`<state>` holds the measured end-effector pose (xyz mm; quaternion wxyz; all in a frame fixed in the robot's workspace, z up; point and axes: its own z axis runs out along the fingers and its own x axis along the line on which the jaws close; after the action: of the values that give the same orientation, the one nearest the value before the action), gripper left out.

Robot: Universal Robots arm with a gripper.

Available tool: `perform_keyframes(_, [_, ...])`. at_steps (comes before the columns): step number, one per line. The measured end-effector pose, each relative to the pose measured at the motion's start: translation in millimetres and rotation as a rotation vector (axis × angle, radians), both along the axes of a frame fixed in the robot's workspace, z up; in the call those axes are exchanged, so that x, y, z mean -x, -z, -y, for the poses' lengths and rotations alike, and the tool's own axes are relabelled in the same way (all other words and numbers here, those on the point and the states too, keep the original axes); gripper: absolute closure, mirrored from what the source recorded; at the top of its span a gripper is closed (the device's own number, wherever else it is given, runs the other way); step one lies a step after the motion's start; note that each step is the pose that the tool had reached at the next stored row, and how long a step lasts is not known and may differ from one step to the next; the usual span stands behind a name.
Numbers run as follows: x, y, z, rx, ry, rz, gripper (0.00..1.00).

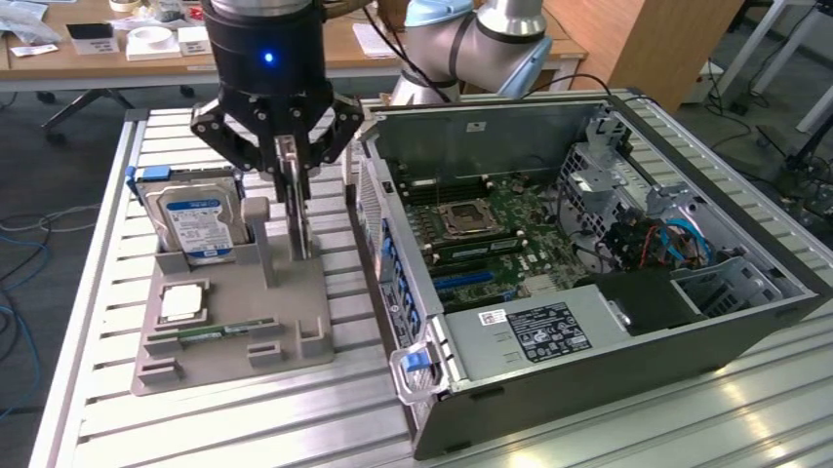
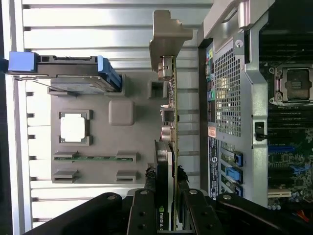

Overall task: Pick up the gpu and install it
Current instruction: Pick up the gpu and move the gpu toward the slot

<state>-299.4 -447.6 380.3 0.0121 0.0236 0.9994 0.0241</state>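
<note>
exterior view: a slatted metal table carries a grey tray on the exterior view's left and an open computer case on the exterior view's right; wooden desks stand far behind; the arm points straight down, its gripper pinching the gpu, upright and edge-on at the tray's side nearest the case.
wrist view: the fingers clamp both faces of the gpu, which stands between the hard drive and the case.
</note>
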Motion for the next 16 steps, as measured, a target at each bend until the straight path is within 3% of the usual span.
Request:
perform_keyframes(8, [0.0, -21.9, 0.0, -0.0001, 0.000, 0.0000, 0.73])
perform_keyframes(16, [0.0, -35.9, 0.0, -0.0001, 0.000, 0.0001, 0.73])
